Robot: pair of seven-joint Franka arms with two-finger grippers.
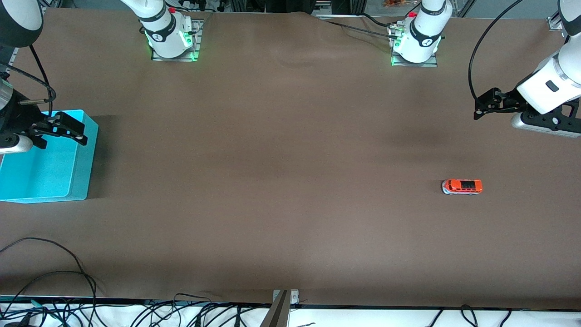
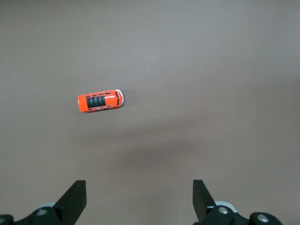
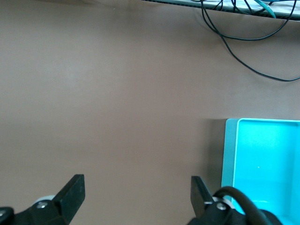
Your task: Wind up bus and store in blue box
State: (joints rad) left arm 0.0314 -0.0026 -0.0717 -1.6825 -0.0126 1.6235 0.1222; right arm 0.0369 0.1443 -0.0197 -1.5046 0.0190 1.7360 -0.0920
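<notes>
The bus (image 1: 462, 186) sits upright on its wheels on the brown table (image 1: 281, 159), toward the left arm's end, lying lengthwise along the table's long axis with its dark roof panel facing up; on a clock face centred on the table in the front view it lies at about four o'clock. The blue box (image 1: 81, 154) stands at the right arm's end, at about nine o'clock, well apart from the bus, with nothing visible in the part of its inside that shows. The left gripper (image 1: 482, 105) hangs in the air over bare table at about two o'clock, farther up the view than the bus, with its two fingers spread wide apart and nothing between them; in the left wrist view the bus (image 2: 100, 101) shows below them. The right gripper (image 1: 68, 127) hovers over the blue box's rim, its fingers likewise parted and empty, and the right wrist view shows the box's corner (image 3: 230, 140) beside one finger.
</notes>
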